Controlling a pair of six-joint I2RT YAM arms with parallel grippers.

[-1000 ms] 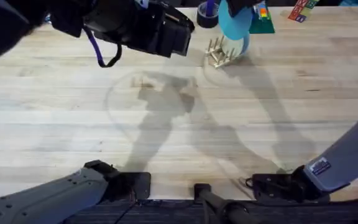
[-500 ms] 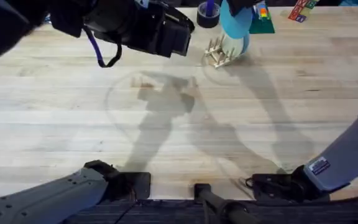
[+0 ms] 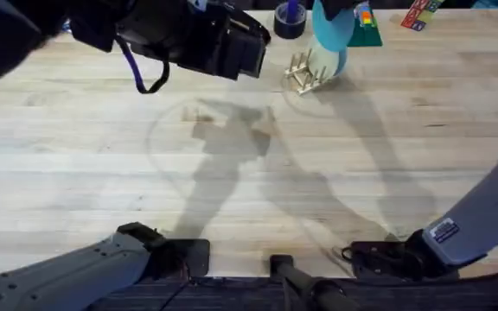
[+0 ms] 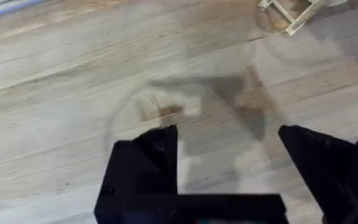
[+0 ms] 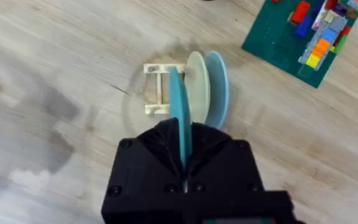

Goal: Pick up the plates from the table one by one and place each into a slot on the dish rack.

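Turquoise plate (image 5: 182, 118) in right hand (image 5: 184, 163) has shifted slightly rightward.

Pale wood plank table (image 3: 102, 155), grain and seams visible, arm shadows across centre. Dish rack (image 3: 305, 73) stands at 12 o'clock. Black tape roll (image 3: 289, 21) beyond it at far edge. Green baseplate (image 5: 294, 37) with coloured bricks toward 1 o'clock.

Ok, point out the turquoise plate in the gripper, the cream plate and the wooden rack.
turquoise round plastic plate (image 5: 180, 118), right wrist view, upper edge.
cream-yellow round plate (image 5: 197, 84), right wrist view, face.
small light-wood peg rack (image 5: 157, 90), right wrist view, frame.
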